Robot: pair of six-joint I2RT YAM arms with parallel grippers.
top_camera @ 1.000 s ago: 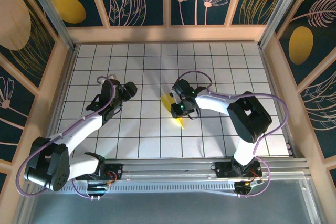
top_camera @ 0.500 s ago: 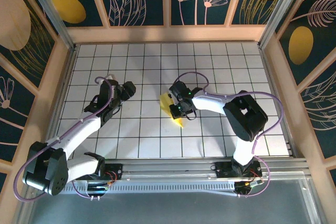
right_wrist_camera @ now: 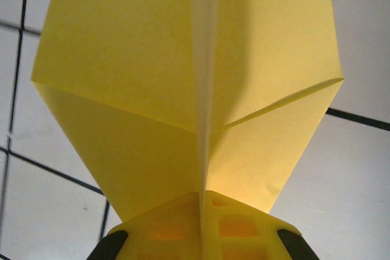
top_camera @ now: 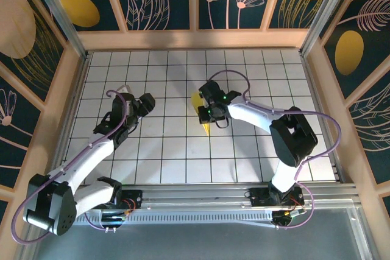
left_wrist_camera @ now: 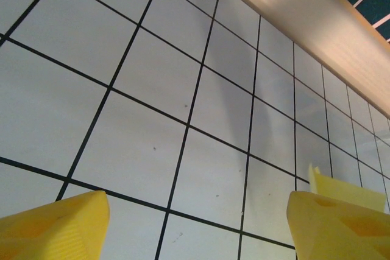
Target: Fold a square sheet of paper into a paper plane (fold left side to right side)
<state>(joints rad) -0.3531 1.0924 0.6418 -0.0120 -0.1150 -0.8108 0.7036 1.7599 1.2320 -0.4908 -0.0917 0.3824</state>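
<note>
The square sheet of paper now stands folded as a small yellow paper plane (top_camera: 197,101) near the middle of the white grid table (top_camera: 164,150). My right gripper (top_camera: 208,112) is shut on its centre crease. In the right wrist view the plane (right_wrist_camera: 140,77) spreads its two wings away from the gripper (right_wrist_camera: 201,205), and the crease runs straight into the closed jaws. One pointed end (top_camera: 207,129) sticks out on the near side of the gripper. My left gripper (top_camera: 144,104) hangs open about two tiles to the left. Its yellow fingers (left_wrist_camera: 55,226) hold nothing over bare tiles.
Wooden walls (top_camera: 195,39) close in the table at the back and both sides. The right arm's cable (top_camera: 234,77) loops above the gripper. A metal rail (top_camera: 201,194) with both arm bases runs along the near edge.
The right gripper has closed on the paper plane and carried it about one tile toward the back wall. The left gripper has risen slightly and stays open.
</note>
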